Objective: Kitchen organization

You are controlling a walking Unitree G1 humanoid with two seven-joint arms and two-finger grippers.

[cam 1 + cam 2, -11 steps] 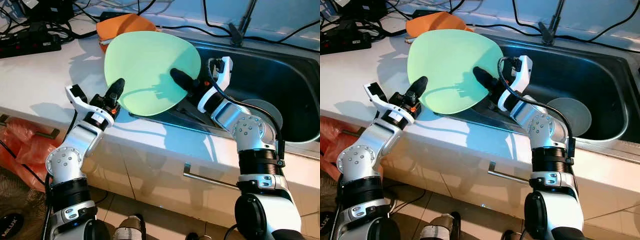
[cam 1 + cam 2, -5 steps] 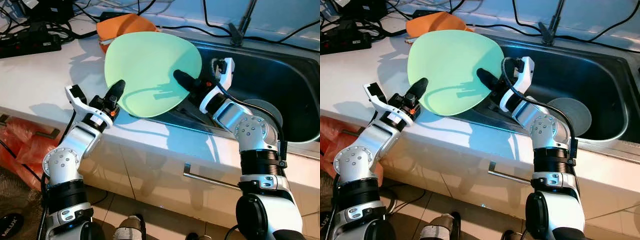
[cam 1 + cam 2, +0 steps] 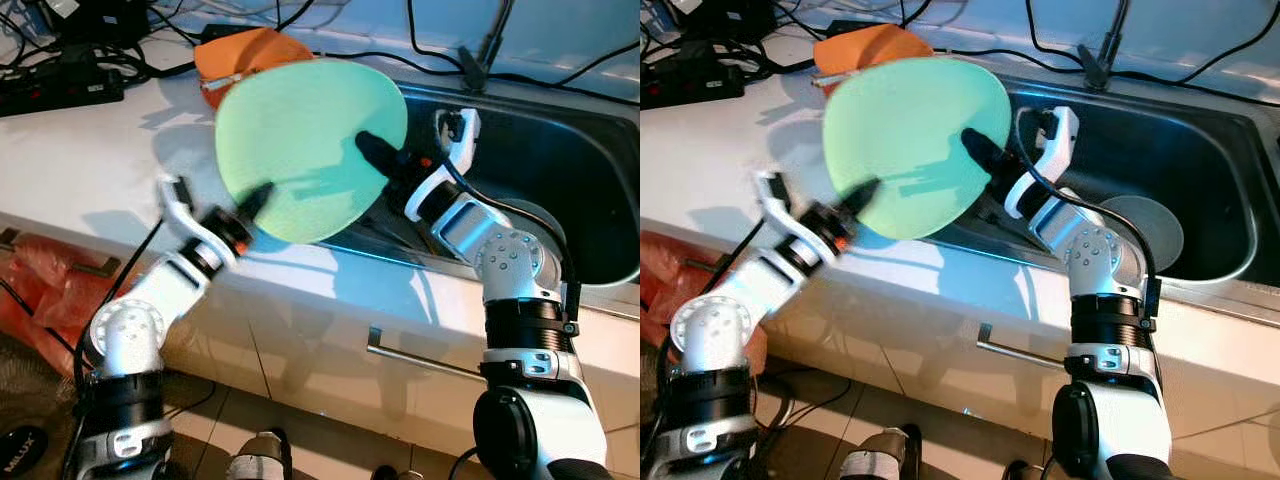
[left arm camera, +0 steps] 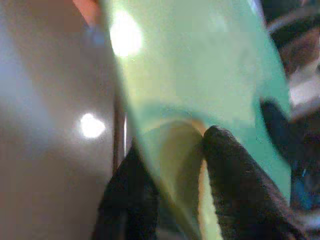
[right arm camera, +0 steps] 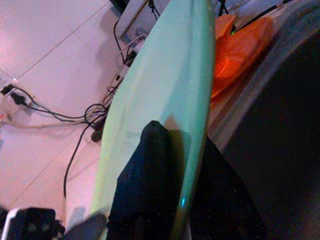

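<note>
Both grippers pinch the pale green plate (image 3: 310,140) edge-on, the left gripper (image 3: 255,200) clamped on its lower-left rim and the right gripper (image 3: 372,152) on its right rim, holding it tilted at centre frame over the white counter (image 3: 80,160) and the sink (image 3: 560,160) edge, an orange plate (image 3: 245,50) behind.

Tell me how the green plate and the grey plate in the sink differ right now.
The green plate is held up tilted, pinched at its rim by the left gripper and the right gripper; the grey plate lies flat in the sink, untouched. The green plate looks larger and brightly lit, while the grey plate is dull and partly hidden behind the right arm. Both are round.
</note>
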